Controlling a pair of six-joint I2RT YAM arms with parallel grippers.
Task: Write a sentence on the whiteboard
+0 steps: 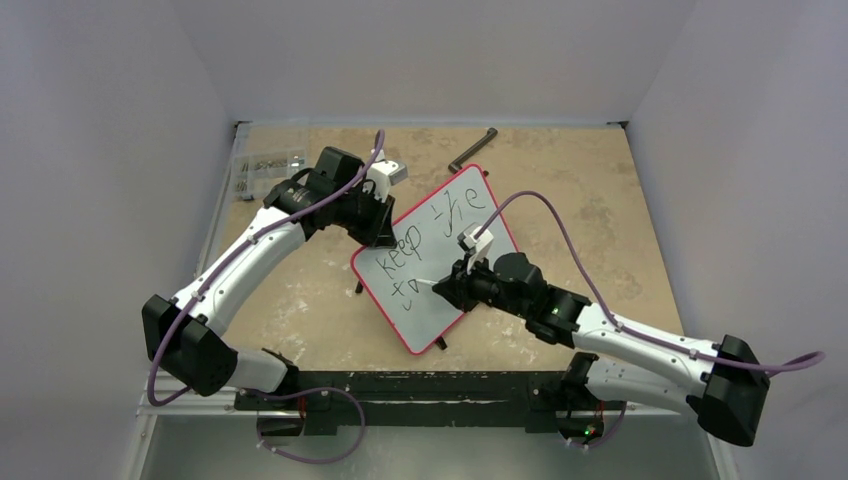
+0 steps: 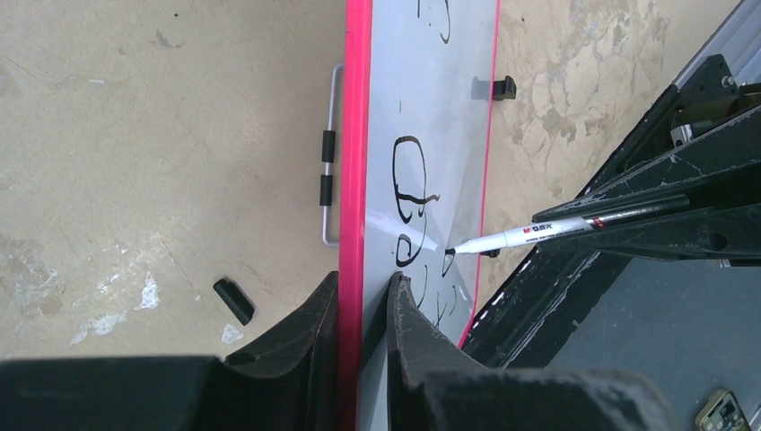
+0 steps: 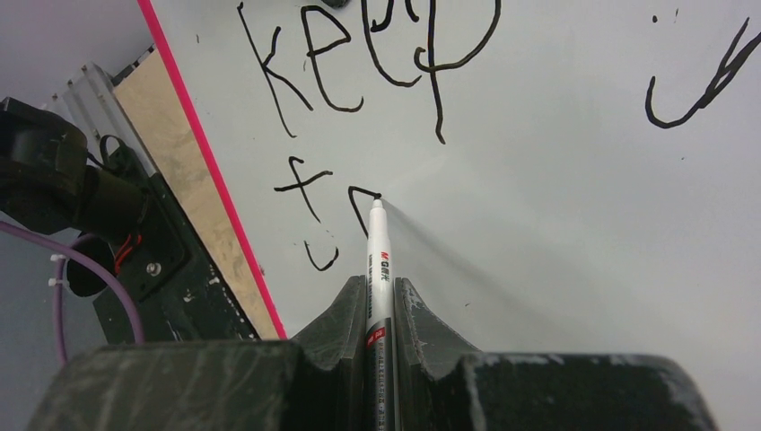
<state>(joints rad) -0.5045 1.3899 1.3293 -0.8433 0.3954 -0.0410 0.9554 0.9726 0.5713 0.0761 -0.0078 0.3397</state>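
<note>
Two arms share this job. The left gripper [image 2: 363, 289] is pinched shut on the red rim of the whiteboard [image 1: 430, 315], which sits angled across the middle of the table [image 1: 580, 200]. The right gripper [image 3: 381, 289] is clamped around a white marker [image 3: 377, 251] whose tip touches the board. The sentence [image 1: 410, 248] reads "keep", then what looks like "the", then a line starting with "f".

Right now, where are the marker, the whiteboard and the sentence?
marker [image 3: 378, 269], right wrist view, white barrel.
whiteboard [image 1: 420, 320], top external view, bare lower surface.
sentence [image 3: 330, 47], right wrist view, first e of keep.
</note>
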